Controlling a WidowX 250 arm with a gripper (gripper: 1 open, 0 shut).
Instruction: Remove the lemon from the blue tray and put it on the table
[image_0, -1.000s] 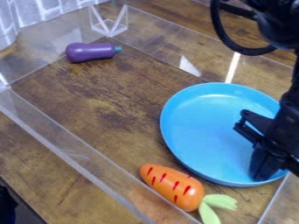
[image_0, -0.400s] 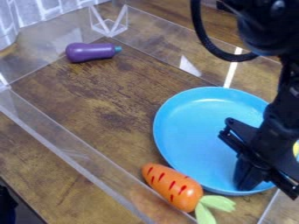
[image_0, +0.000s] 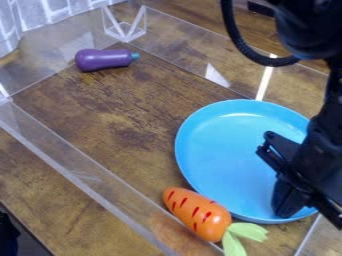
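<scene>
The blue tray (image_0: 227, 150) lies on the right side of the table (image_0: 120, 115). My gripper (image_0: 294, 208) points straight down over the tray's near right rim, its dark fingers (image_0: 289, 195) pressed together and shut. The lemon does not show anywhere; the gripper and arm cover that part of the tray, so anything under them is hidden. Nothing yellow is visible between the fingers.
An orange carrot (image_0: 198, 213) with green leaves lies just outside the tray's near rim. A purple eggplant (image_0: 103, 59) rests at the far left. Clear acrylic walls (image_0: 67, 160) border the table, and the near right one stands close to the gripper.
The gripper has drawn a little toward the tray's near rim, staying shut. The tray appears to have shifted slightly to the left with it.
</scene>
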